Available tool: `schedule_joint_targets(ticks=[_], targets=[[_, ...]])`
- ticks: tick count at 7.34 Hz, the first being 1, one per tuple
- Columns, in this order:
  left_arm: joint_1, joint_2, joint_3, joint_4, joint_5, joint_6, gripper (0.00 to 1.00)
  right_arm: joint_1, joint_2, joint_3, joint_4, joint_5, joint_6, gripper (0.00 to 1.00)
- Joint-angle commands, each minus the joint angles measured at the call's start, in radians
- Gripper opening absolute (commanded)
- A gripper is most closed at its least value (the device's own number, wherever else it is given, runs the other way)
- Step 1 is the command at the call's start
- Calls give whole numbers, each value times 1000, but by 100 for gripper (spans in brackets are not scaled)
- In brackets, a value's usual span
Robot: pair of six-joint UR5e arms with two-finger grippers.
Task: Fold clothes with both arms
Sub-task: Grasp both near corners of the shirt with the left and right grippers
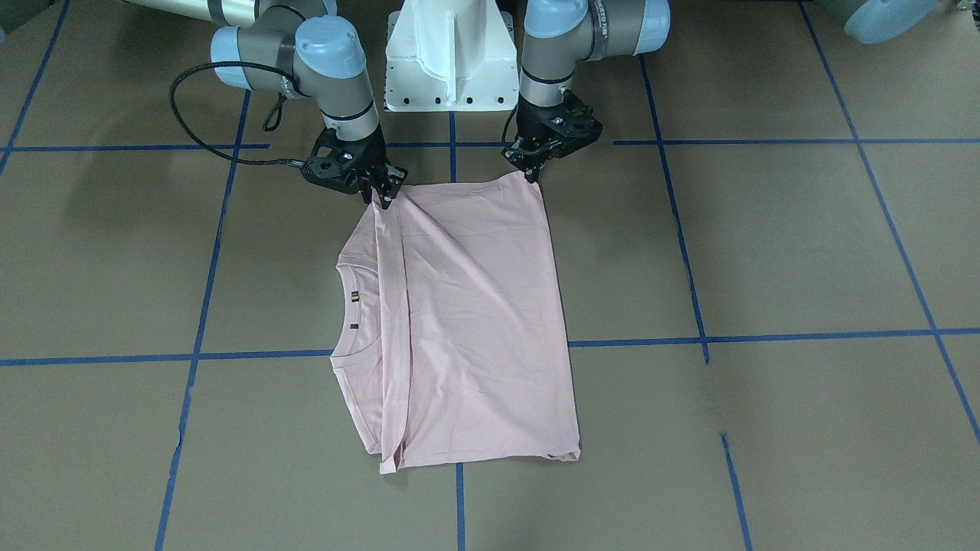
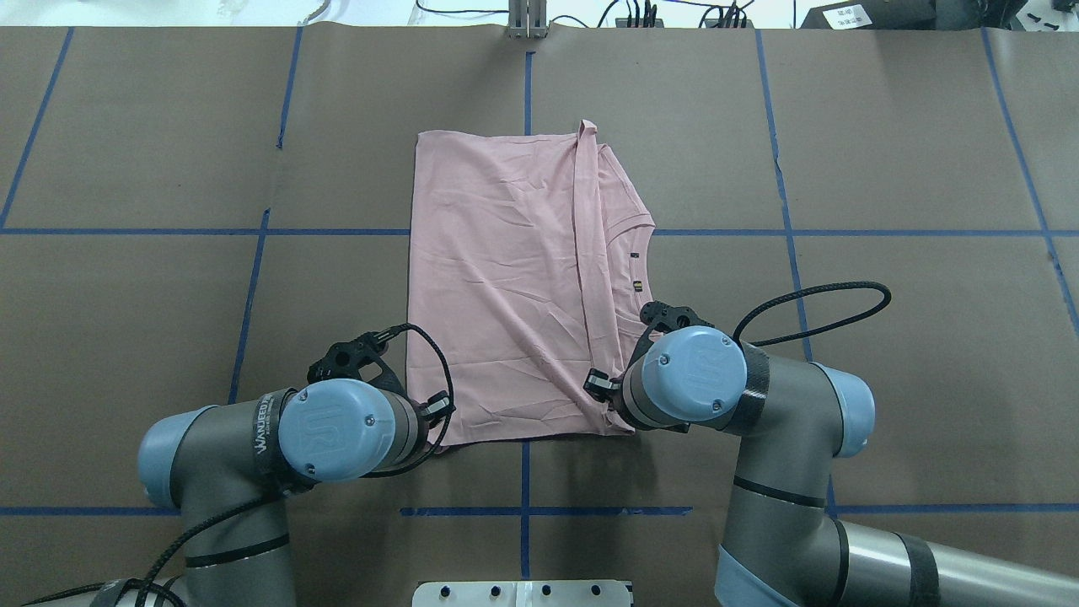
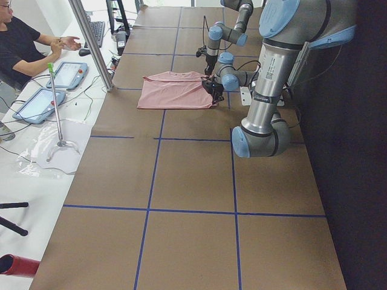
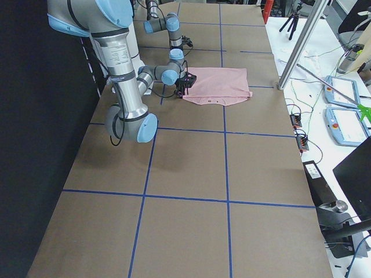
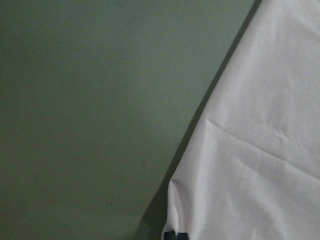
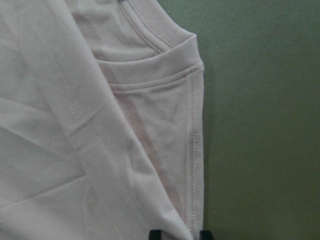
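Note:
The pale pink T-shirt (image 1: 475, 321) lies folded flat on the brown table, plain side up, with its ribbed neck (image 1: 348, 310) toward my right arm's side. The Snoopy print is hidden. My left gripper (image 1: 531, 174) pinches the near corner of the shirt at its hem end. My right gripper (image 1: 382, 197) is closing on the near corner at the shoulder end. In the left wrist view the fingertips (image 5: 170, 235) sit close together on the cloth's edge (image 5: 260, 150). In the right wrist view the fingertips (image 6: 155, 234) have the sleeve fold (image 6: 75, 125) between them. From overhead (image 2: 506, 278) both wrists hide the fingers.
The white pedestal base (image 1: 450, 61) stands just behind the shirt's near edge. Blue tape lines (image 1: 643, 342) grid the brown table. An operator (image 3: 24, 48), tablets (image 3: 37, 104) and a metal post (image 3: 91, 42) are beyond the table's far side.

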Motion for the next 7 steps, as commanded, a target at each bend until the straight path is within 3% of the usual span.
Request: schedule_joint_targets(ticks=[1, 3, 7], targets=[[1, 0, 3, -2, 0, -1, 0, -1, 0, -2, 0, 1, -4, 39], [1, 0, 6, -3, 0, -1, 0, 1, 0, -2, -1, 3, -6, 55], [1, -1, 6, -3, 0, -1, 0, 1, 0, -2, -1, 3, -6, 52]])
